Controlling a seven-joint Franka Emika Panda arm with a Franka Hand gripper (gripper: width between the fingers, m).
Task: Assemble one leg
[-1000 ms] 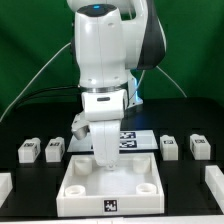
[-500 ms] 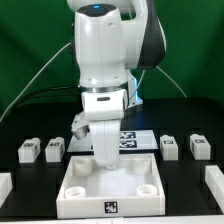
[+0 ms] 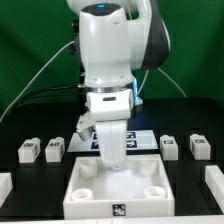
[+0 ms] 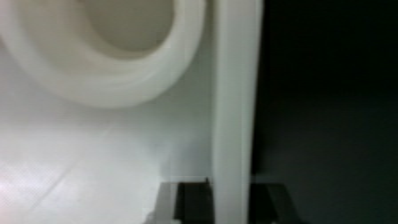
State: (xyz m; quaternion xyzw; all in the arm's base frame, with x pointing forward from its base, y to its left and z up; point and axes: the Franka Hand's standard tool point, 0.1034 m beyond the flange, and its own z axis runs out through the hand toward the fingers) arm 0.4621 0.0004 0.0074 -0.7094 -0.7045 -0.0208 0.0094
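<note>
Four small white legs with tags lie on the black table: two at the exterior view's left (image 3: 28, 151) (image 3: 54, 150) and two at its right (image 3: 169, 146) (image 3: 199, 147). The large white tray-like part (image 3: 90, 205) with round corner sockets sits in front of the arm. My gripper (image 3: 113, 165) reaches down onto its back wall. In the wrist view the wall's rim (image 4: 235, 90) runs between my dark fingers (image 4: 187, 205), and the gripper (image 4: 231, 205) is shut on it. A round socket (image 4: 107, 50) shows beside the rim. No leg is held.
The marker board (image 3: 137, 139) lies behind the tray, partly hidden by the arm. White pieces stand at the front corners of the table, left (image 3: 4, 185) and right (image 3: 214, 185). Cables run behind the arm's base.
The arm has shifted toward the exterior view's right, and the tray-like part has slid that way with it. The legs have not moved.
</note>
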